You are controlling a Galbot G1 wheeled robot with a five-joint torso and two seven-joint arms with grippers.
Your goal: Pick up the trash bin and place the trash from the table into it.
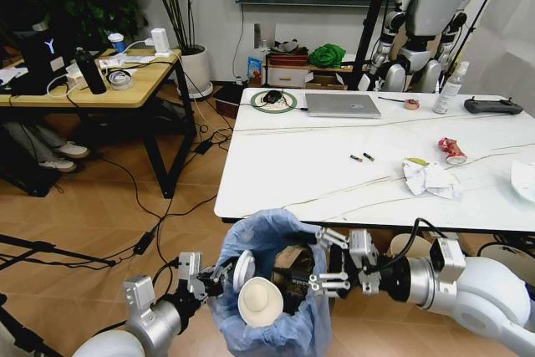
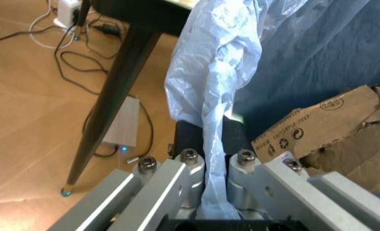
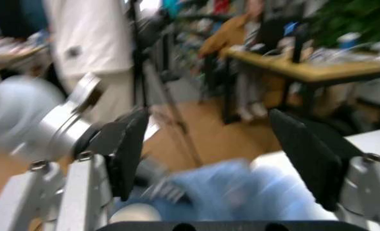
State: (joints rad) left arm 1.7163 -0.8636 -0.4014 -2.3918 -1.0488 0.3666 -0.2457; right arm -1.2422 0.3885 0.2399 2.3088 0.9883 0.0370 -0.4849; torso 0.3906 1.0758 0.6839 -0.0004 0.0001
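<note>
The table bears tissues and a red wrapper. Below its near edge sits the trash bin. The left gripper pinches its bag; the right gripper hovers above, fingers apart.

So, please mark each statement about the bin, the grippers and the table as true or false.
1. The left gripper is shut on the trash bin's blue bag. True.
2. The right gripper is shut on a tissue. False: its fingers are open above the bin, holding nothing.
3. Brown cardboard lies inside the bin. True.
4. Crumpled white tissues and a red wrapper remain on the table. True.
5. The laptop is open. False: it is closed.
</note>
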